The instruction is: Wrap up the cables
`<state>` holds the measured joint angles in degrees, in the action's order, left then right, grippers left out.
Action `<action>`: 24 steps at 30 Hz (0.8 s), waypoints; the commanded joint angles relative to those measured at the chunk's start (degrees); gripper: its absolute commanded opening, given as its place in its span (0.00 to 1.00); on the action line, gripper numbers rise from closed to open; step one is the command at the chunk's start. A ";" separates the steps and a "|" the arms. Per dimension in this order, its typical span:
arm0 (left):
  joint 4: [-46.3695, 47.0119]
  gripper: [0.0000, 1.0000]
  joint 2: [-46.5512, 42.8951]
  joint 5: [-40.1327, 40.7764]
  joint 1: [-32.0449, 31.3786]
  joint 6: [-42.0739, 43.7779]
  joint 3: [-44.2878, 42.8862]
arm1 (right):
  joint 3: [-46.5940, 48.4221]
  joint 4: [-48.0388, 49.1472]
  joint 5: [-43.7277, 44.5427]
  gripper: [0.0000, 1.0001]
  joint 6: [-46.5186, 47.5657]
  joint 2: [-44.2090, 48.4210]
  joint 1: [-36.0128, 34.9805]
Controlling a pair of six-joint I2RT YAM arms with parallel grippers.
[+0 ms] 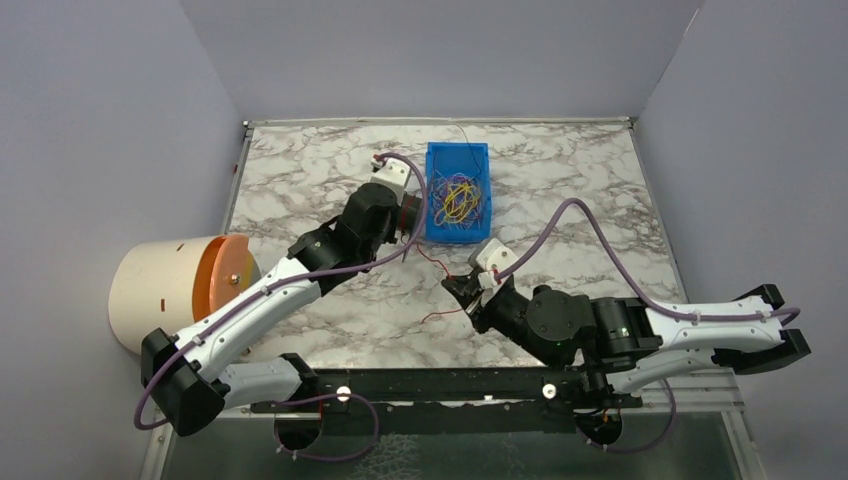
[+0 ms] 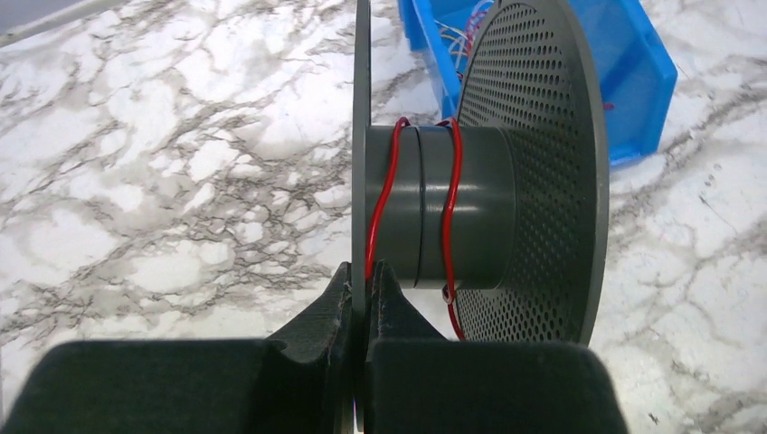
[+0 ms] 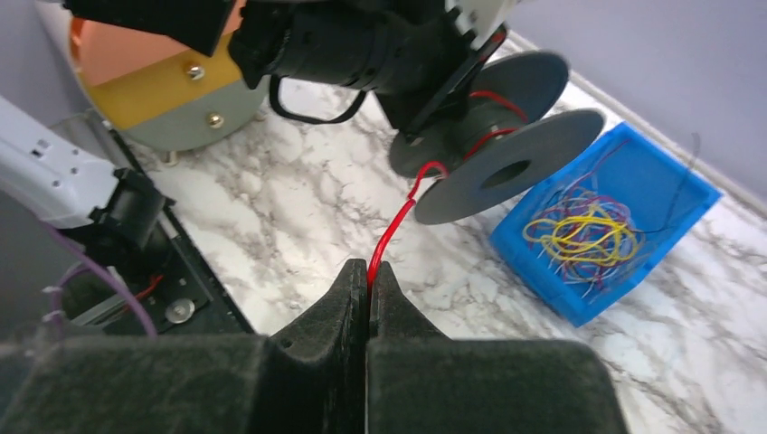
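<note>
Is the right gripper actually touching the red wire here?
Touching: the right wrist view shows the red wire running straight into the right gripper, pinched between its shut fingertips.

Left arm (image 1: 250,303) and right arm (image 1: 700,325) had white shells over black joints. The fingers (image 3: 344,312) were matte black wedges; just behind them sat a white wrist block (image 1: 493,254), from which a mauve hose (image 1: 570,201) ran back along each arm.
</note>
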<state>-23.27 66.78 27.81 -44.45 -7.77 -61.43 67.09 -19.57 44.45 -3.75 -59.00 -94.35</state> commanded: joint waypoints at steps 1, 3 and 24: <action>0.55 0.00 -2.97 -10.34 -0.36 2.81 1.14 | 2.20 2.86 7.36 0.01 9.66 0.15 -0.05; 0.05 0.00 -3.46 -11.72 -0.59 3.39 1.96 | 1.79 4.89 8.04 0.01 13.40 0.35 1.03; -8.61 0.00 -10.36 -23.28 -5.67 7.21 3.39 | 4.42 3.48 -12.31 0.01 15.90 -6.09 25.51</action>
<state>-31.59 59.48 8.97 -49.56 -2.04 -56.49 71.07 -16.32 36.95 12.10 -64.62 -71.96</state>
